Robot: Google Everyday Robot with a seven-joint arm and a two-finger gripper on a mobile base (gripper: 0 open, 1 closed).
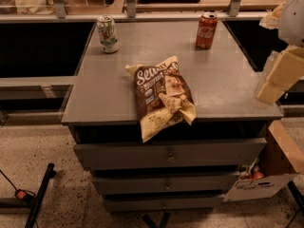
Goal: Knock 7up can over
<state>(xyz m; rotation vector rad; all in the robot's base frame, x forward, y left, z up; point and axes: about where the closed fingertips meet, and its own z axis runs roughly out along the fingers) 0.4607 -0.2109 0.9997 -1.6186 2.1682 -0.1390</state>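
The 7up can (108, 33) is found upright at the far left corner of the counter (228, 80), unobstructed for a push. The end effector (280, 77) is held off the right edge, and it is open.

The 7up can (108, 33) stood upright at the far left corner of the tabletop (228, 80). The cola can (206, 30) stood upright at the far right, well apart from it. A snack bag (162, 96) lay nearer the front between them, its near end overhanging the front edge above the drawers (166, 156). The gripper (274, 85) hung at the tabletop's right edge, above a cardboard box (275, 170) on the floor.
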